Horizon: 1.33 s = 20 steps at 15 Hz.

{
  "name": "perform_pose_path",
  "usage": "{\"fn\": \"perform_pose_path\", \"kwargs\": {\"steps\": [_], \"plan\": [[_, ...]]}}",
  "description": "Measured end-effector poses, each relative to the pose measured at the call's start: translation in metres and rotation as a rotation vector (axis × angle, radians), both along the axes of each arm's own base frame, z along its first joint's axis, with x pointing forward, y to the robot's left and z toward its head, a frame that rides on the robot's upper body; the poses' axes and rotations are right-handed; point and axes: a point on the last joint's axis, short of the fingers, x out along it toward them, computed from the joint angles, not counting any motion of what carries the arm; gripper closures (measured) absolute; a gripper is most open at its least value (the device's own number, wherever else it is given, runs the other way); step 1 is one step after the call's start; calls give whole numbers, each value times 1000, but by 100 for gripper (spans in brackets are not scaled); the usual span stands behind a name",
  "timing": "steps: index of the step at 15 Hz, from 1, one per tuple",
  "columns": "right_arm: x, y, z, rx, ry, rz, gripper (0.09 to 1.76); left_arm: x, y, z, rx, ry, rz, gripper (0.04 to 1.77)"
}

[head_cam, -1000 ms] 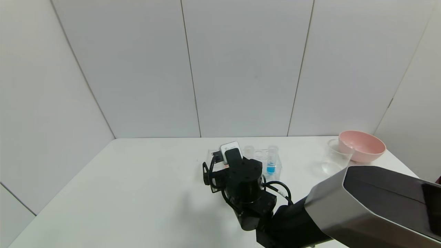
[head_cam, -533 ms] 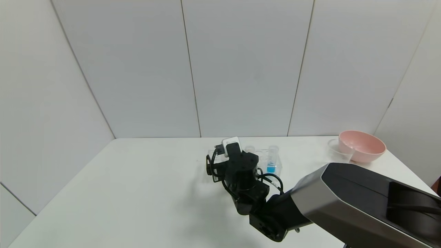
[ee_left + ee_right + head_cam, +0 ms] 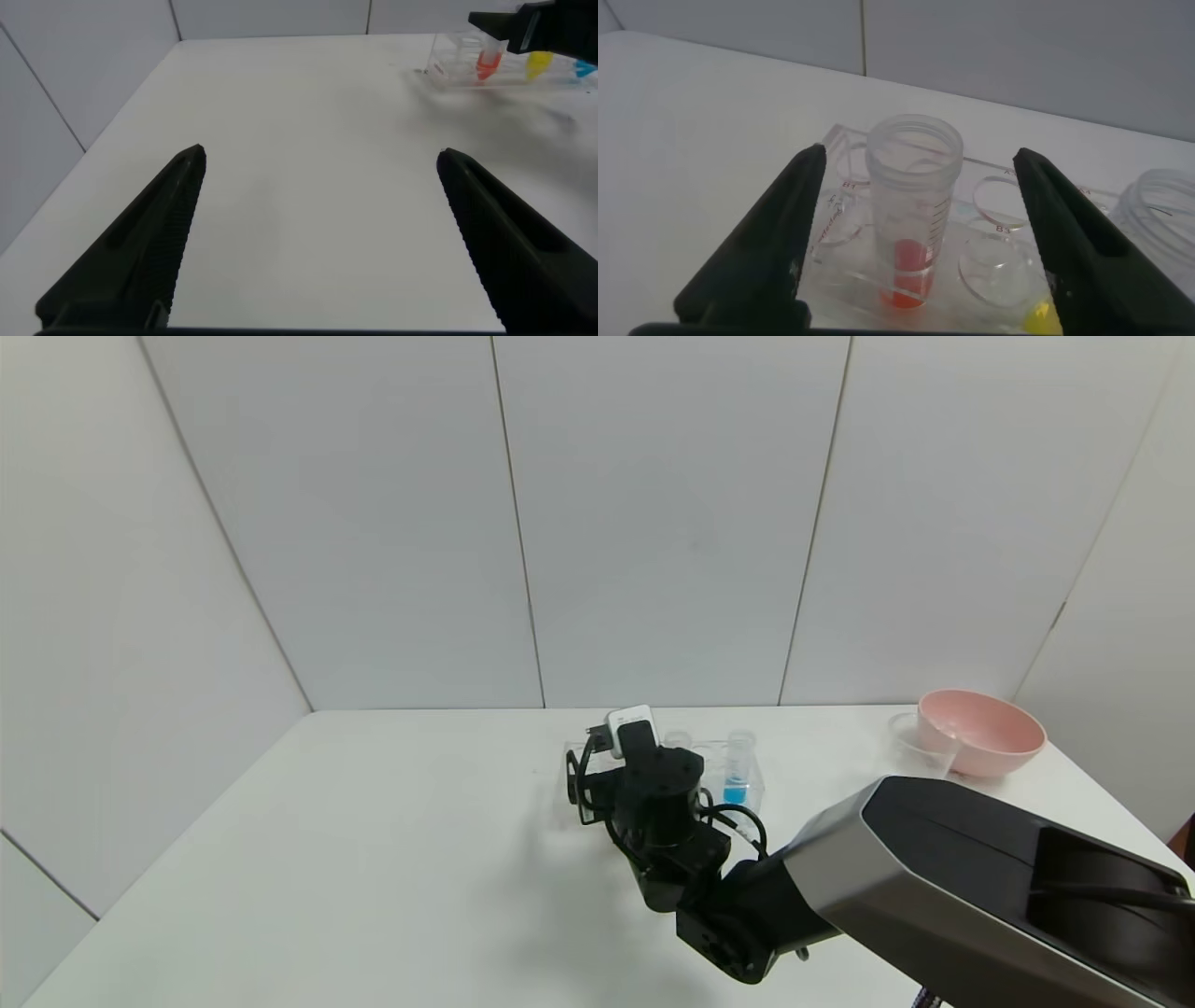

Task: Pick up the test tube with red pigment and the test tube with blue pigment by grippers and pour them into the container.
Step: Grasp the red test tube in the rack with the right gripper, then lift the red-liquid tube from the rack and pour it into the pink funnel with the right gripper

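Note:
The test tube with red pigment point(image 3: 910, 219) stands upright in the clear rack point(image 3: 994, 177), a little red liquid at its bottom. My right gripper point(image 3: 920, 159) is open with one finger on each side of this tube, and a gap shows on both sides. In the head view the right wrist point(image 3: 644, 775) covers the rack's left end. The test tube with blue pigment point(image 3: 736, 779) stands at the rack's right end. The container point(image 3: 910, 735), a clear cup, sits at the far right. My left gripper point(image 3: 322, 157) is open over bare table, well away from the rack.
A pink bowl point(image 3: 980, 733) stands right beside the clear cup. A tube with yellow liquid point(image 3: 537, 63) sits in the rack between the red and blue ones. My right forearm point(image 3: 980, 887) crosses the table's near right part. Walls close the table at the back.
My right arm has reached farther forward, carrying the wrist up to the rack's left end. The tubes, cup and bowl have stayed in place.

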Motion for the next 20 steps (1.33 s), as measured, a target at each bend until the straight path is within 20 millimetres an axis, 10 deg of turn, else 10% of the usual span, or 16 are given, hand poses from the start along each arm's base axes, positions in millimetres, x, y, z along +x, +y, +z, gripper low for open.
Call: {"fn": "perform_pose_path", "kwargs": {"steps": [7,20], "plan": [[-6,-1,5,-2,3,7,136,0,0,0,0,0,0,5],[-12,-1,32,4,-42,19,136,0,0,0,0,-1,0,5]]}}
